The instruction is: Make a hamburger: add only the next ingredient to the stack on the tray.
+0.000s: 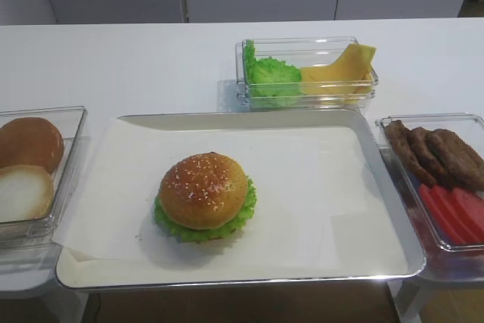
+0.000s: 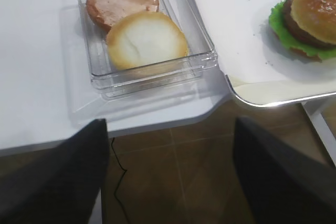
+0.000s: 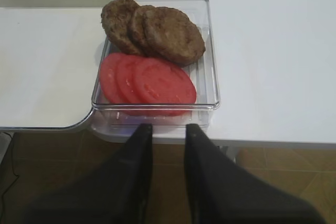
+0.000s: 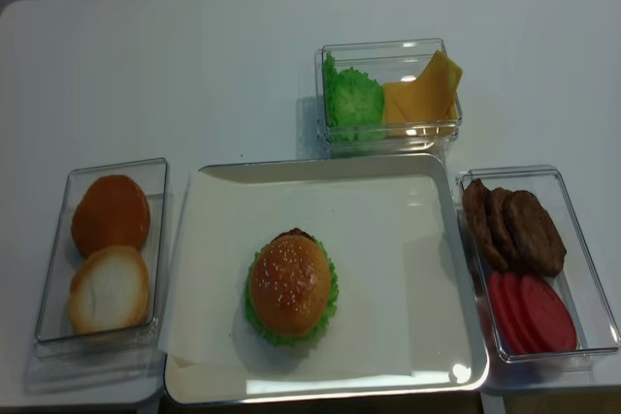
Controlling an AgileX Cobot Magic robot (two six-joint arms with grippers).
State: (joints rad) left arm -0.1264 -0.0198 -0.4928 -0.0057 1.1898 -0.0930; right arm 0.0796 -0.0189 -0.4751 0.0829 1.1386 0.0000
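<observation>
The sesame-seeded bun top (image 1: 204,189) sits on the stack (image 1: 178,229), whose green lettuce rim and dark patty edge show under it, left of centre on the paper-lined silver tray (image 1: 227,282). In the left wrist view the bun top (image 2: 318,4) is at the upper right. My left gripper (image 2: 170,123) hangs wide open and empty over the brown floor, in front of the table edge and below the bun box. My right gripper (image 3: 169,127) stands open by a narrow gap, empty, just off the table edge before the patty and tomato box. Neither gripper shows in the high views.
A clear box (image 4: 58,269) at the left holds a smooth brown bun and a pale cut bun half. A box (image 4: 388,138) behind the tray holds lettuce and cheese. A box (image 4: 582,259) at the right holds dark patties and tomato slices.
</observation>
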